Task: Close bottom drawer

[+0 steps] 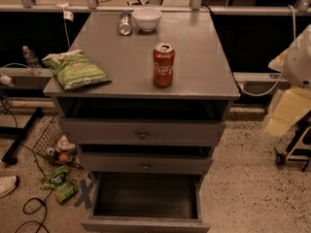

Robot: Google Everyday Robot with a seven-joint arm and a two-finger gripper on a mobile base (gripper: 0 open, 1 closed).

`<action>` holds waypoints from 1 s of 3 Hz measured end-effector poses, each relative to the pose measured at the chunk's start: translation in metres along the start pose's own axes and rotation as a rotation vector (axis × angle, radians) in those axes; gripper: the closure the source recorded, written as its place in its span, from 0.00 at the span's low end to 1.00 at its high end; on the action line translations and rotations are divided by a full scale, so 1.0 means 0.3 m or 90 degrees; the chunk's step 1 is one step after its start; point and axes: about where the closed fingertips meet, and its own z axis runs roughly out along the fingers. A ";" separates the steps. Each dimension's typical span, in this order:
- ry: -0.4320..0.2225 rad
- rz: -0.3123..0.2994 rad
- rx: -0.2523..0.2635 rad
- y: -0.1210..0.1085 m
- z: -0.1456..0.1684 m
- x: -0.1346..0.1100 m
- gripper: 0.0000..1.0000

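Observation:
The grey cabinet (194, 76) stands in the middle of the camera view. Its bottom drawer (146, 200) is pulled far out toward me, with its dark boxy interior showing. The top rim of its front panel (146, 224) sits at the lower edge of the picture, and its knob is out of view. The middle drawer (146, 163) and the top drawer (142, 132) stand slightly out, each with a small round knob. My gripper is partly in view. Its pale fingers show at the right edge, apart from the cabinet.
On the cabinet top are a red cola can (163, 65), a green chip bag (75, 70), a white bowl (146, 18) and a lying can (125, 23). A wire basket (48, 137), snack packets (59, 182), cables and a shoe (7, 185) lie on the floor at left.

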 end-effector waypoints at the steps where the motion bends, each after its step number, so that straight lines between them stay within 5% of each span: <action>1: -0.006 0.061 -0.022 0.017 0.158 0.057 0.00; 3: 0.041 0.201 -0.079 0.116 0.601 0.171 0.00</action>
